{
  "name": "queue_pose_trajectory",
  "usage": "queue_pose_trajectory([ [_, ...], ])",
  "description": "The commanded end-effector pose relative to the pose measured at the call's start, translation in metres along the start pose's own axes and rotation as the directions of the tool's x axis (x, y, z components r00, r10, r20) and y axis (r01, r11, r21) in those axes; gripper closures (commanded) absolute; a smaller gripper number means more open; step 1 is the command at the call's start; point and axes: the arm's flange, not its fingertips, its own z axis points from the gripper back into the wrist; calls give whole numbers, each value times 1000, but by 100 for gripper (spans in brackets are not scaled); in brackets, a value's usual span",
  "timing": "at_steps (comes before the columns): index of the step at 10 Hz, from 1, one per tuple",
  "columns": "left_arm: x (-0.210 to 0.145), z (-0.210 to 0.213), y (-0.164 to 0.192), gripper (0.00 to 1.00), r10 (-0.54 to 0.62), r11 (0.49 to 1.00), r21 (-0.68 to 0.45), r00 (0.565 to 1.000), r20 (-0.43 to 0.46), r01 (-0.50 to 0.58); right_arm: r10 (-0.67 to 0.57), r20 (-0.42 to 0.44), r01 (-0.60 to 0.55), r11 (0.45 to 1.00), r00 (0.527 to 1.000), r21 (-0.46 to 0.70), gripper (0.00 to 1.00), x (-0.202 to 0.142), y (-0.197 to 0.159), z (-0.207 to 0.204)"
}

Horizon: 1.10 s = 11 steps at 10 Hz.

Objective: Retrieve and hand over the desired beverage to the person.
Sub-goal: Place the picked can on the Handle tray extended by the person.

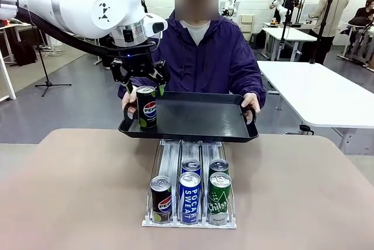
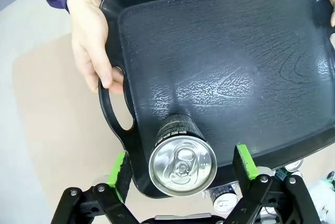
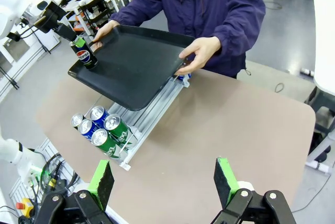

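Green pads of the left pincer [image 2: 181,167] stand spread, clear of the black Pepsi can [image 1: 146,110] upright between them at a corner of the black tray [image 2: 235,51]. The person [image 1: 201,57] holds that tray over the desk [image 1: 87,191]. The right pincer [image 3: 165,179] hangs released.

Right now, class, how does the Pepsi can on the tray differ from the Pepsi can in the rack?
The tray can stands on the black tray the person holds; the rack can sits in the rack on the table. The tray can stands inside the open left tool; the rack can beside other cans. Both upright, black.
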Motion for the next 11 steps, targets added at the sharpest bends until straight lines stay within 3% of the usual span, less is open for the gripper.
queue_pose_trajectory([
  [1, 0, 3, -1, 0, 13, 1000, -9, 1000, 15, -12, 1, 4, -1, 1000, 1000, 26, 0, 0, -1, -2],
  [3, -21, 32, -7, 0, -20, 999, -39, 1000, -16, 19, 1, 4, -1, 1000, 1000, 26, 0, 0, -1, -2],
  [8, -132, 123, -16, 0, -145, 987, -66, 989, 6, 145, 1, 4, -1, 1000, 1000, 26, 0, 0, -1, -2],
  [11, -160, 145, -21, 0, -192, 978, -79, 981, 4, 192, 1, 4, -1, 1000, 1000, 26, 0, 0, -1, -2],
])
